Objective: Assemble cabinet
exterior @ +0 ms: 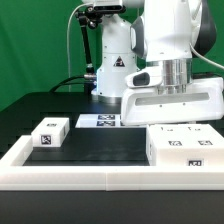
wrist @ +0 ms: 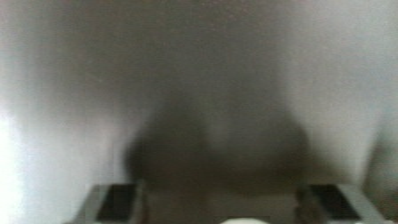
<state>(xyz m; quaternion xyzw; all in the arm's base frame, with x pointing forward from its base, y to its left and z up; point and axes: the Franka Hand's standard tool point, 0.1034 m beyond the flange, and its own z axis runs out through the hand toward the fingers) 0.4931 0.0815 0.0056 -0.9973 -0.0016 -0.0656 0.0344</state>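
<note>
The cabinet (exterior: 186,146) is the large white tagged block on the black table at the exterior view's right, by the front rim. My gripper (exterior: 172,122) hangs straight down just behind the cabinet, its wide white hand close to it; the fingertips are hard to make out there. In the wrist view everything is blurred: a pale surface with a dark shadow fills the picture. The two dark fingers (wrist: 118,200) stand far apart at the picture's edges, and nothing clear lies between them. My gripper (wrist: 222,205) is open.
A small white tagged block (exterior: 50,133) lies on the table at the exterior view's left. The marker board (exterior: 100,121) lies flat at the back near the robot base. A long low white rim (exterior: 90,176) runs along the table's front and left.
</note>
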